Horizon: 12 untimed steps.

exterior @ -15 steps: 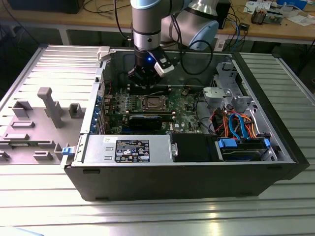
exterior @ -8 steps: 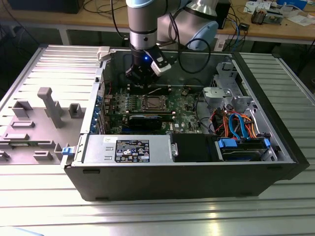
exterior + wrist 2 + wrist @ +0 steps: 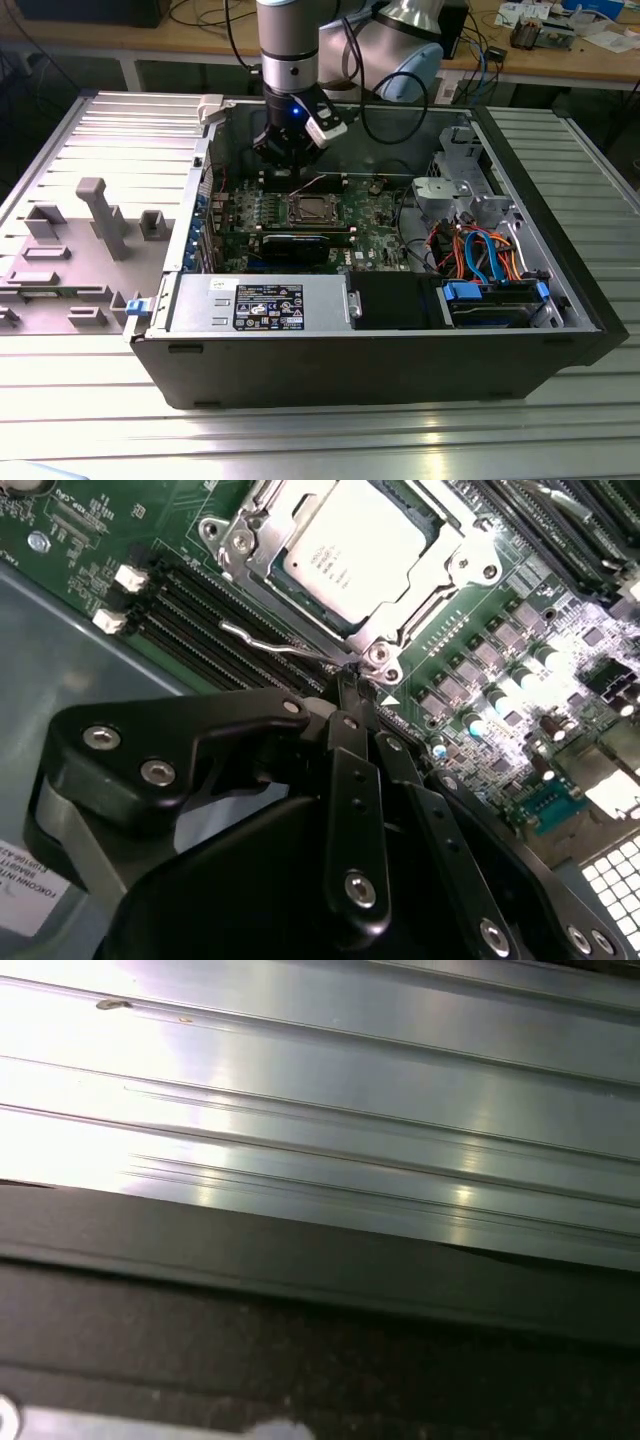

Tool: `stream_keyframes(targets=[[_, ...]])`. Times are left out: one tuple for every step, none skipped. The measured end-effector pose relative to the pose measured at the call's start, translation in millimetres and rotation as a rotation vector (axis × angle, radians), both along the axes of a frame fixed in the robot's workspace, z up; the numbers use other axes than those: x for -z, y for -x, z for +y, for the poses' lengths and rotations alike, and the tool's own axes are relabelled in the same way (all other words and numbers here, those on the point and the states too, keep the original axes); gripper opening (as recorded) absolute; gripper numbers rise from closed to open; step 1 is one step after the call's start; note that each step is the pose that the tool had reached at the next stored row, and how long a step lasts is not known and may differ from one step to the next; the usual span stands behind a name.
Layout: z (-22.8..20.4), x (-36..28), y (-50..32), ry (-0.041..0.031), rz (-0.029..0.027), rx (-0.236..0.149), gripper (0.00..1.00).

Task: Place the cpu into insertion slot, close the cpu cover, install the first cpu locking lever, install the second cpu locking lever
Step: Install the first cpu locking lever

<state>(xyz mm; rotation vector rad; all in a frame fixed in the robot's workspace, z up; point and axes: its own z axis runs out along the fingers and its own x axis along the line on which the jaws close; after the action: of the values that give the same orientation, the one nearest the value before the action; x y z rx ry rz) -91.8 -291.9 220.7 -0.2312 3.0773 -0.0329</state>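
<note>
My gripper (image 3: 352,680), fingers pressed together, hung at the cpu cover (image 3: 395,600) corner beside the locking lever (image 3: 270,645), cpu (image 3: 345,550) seated centre-top.

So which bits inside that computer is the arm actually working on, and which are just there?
Job:
cpu, in the insertion slot
cpu cover, closed
locking lever
gripper

Just there:
power-supply box
expansion card
coloured cables

A ribbed, light-glinting metal table (image 3: 300,440) fills the foreground, and behind it stands a cable-strewn wooden workbench (image 3: 560,62) on pale legs.
</note>
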Motion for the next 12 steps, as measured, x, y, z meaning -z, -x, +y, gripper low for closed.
stream_keyframes(targets=[[-0.1,0.2,0.1,0.0001,0.0001,0.007,0.11],[-0.3,0.8,0.0,0.0001,0.0,0.019,0.11],[-0.3,1.2,0.0,0.0001,0.0,0.028,0.11],[-0.3,1.6,0.0,0.0,0.0,0.037,0.11],[-0.4,2.1,-0.3,0.0001,0.0001,0.046,0.11],[-0.4,2.2,-1.6,0.0002,0.0006,0.047,0.11],[-0.4,2.3,-2.0,0.0002,0.0008,0.047,0.11],[-0.4,2.5,-2.0,0.0002,0.0009,0.047,0.11],[-0.4,3.1,-2.1,0.0001,0.0008,0.047,0.11],[-0.4,3.4,-2.2,0.0002,0.0008,0.047,0.11],[-0.5,3.7,-2.4,0.0001,0.0009,0.047,0.11],[-0.5,4.4,-2.7,0.0001,0.0012,0.047,0.11]])
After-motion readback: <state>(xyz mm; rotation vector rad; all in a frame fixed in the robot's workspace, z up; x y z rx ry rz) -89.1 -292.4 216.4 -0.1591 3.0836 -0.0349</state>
